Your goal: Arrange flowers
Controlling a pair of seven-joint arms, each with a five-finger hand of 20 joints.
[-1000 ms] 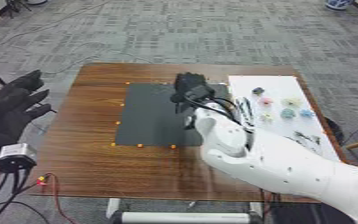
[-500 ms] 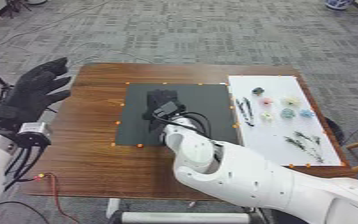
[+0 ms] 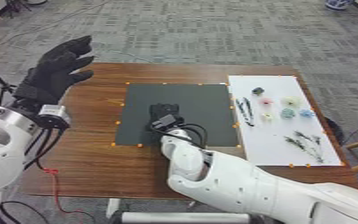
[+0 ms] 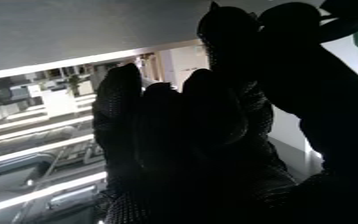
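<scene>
Head view: the left hand (image 3: pixel 55 72) is raised at the bench's left side, its fingers spread well apart from one another. The right hand (image 3: pixel 165 113) is over the dark mat (image 3: pixel 137 120) in the middle of the bench (image 3: pixel 91 150); whether it is spread, pressed together or pinching something, I cannot tell.

The flowers lie on the white sheet (image 3: pixel 264 152), to the right of the mat. A dark blue flower (image 3: pixel 258 91) is farthest from the robot, with a pink flower (image 3: pixel 266 101) nearer and a small yellow flower (image 3: pixel 267 116) nearer still. To the right of these are a cream flower (image 3: pixel 291 101) and, closer to the robot, a teal flower (image 3: pixel 287 113) with a light blue flower (image 3: pixel 307 113) just beside it. Thin green sprigs (image 3: pixel 305 142) lie nearest the robot among the plants. Along the sheet's left side, two slim dark sprigs lie lengthwise, near the mat's right edge.

Small orange markers (image 3: pixel 141 145) run around the mat's edges. A red cable (image 3: pixel 55 185) passes by the bench's near left corner, and grey carpet (image 3: pixel 175 35) stretches beyond the far edge.

Right wrist view: the right hand (image 4: pixel 189 150) is a dark shape against bright slanting strips (image 4: pixel 33 149).
</scene>
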